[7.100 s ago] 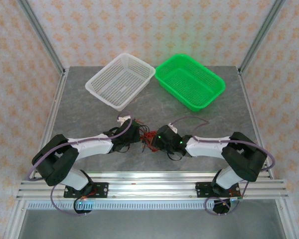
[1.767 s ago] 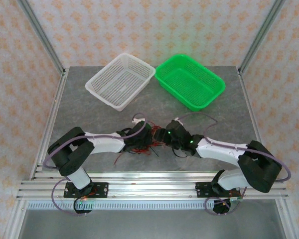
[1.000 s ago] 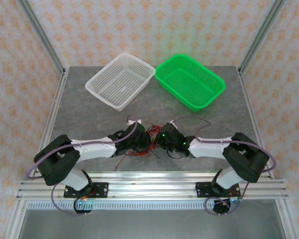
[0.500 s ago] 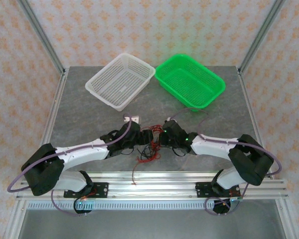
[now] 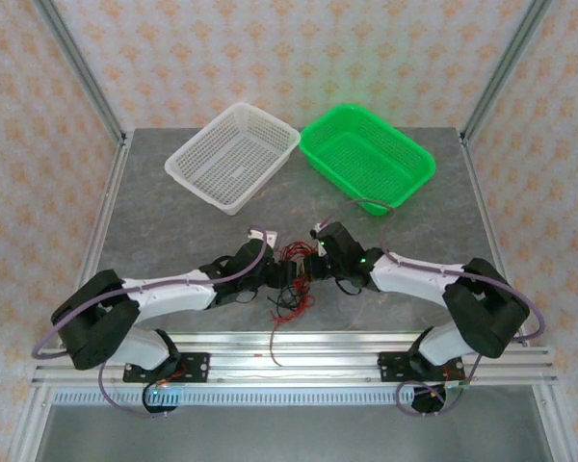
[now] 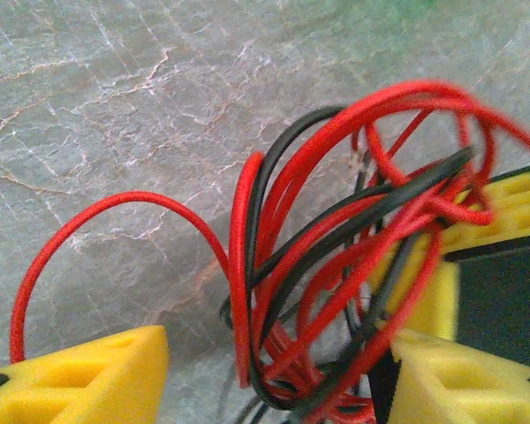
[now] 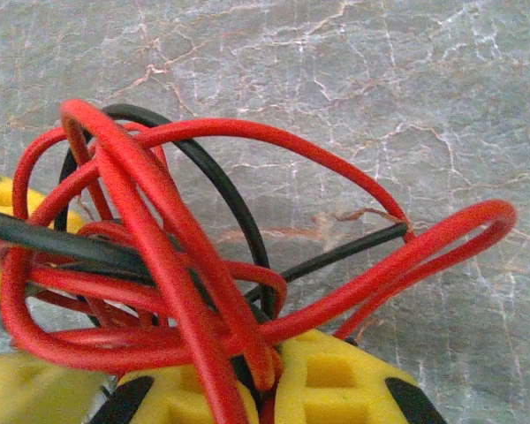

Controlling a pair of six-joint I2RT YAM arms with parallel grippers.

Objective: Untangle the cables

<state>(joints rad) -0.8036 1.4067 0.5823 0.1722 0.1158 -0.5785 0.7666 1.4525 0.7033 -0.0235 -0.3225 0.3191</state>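
Item 1: right gripper [image 7: 265, 389], bottom edge. I see its yellow fingers [image 7: 336, 389] pressed together, pinching wires between them.
Item 2: cables [image 7: 159, 265], a knot of thin red and black loops rising from that pinch. One red loop reaches far right, and a frayed bare tip shows beside it.
Item 3: grey marbled table [image 7: 424, 88] beneath.
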